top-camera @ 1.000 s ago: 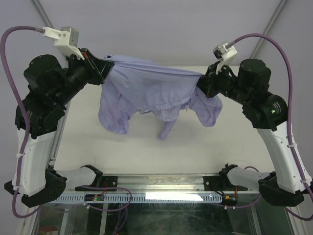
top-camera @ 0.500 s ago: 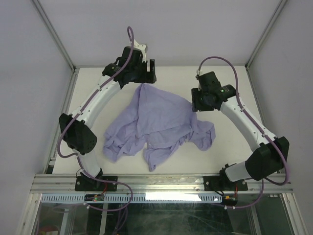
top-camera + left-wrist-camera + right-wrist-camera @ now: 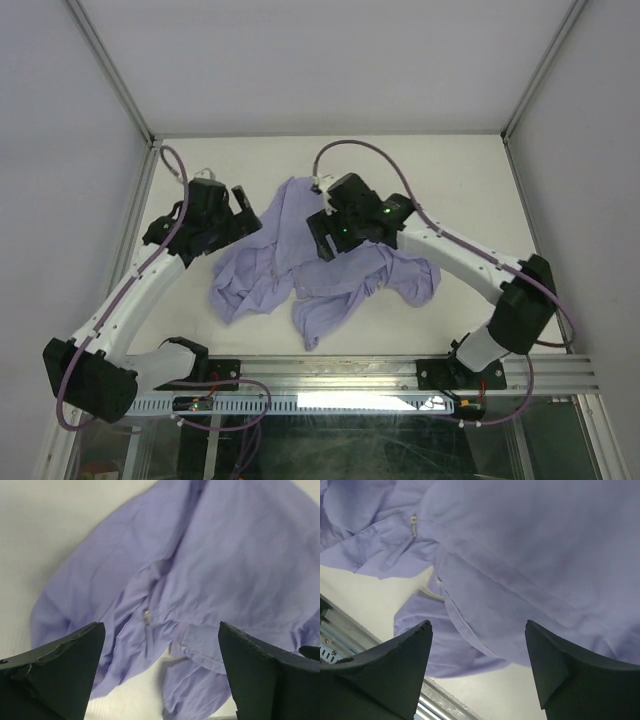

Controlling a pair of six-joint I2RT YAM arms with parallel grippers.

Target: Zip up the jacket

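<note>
The lavender jacket [image 3: 262, 275] lies crumpled in a heap on the white table [image 3: 460, 180], with a sleeve trailing toward the near edge. My left gripper [image 3: 248, 212] hovers at the heap's left far edge, open and holding nothing. My right gripper [image 3: 322, 243] hangs over the middle of the cloth, also open and holding nothing. In the left wrist view the jacket [image 3: 225, 555] fills the frame beyond the open left gripper [image 3: 160, 625], and a small metal zipper pull [image 3: 146, 615] shows in a fold. The right wrist view shows the jacket [image 3: 545, 540], the pull [image 3: 413, 526] and the open right gripper [image 3: 477, 622].
A metal rail [image 3: 330, 375] runs along the table's near edge and also shows as the rail [image 3: 330, 635] in the right wrist view. White walls close in the table on the left, right and far sides.
Both grippers opened and let go of the jacket, which dropped from being stretched in the air into a heap. Both arms then swung nearer, the right one coming over the cloth.
</note>
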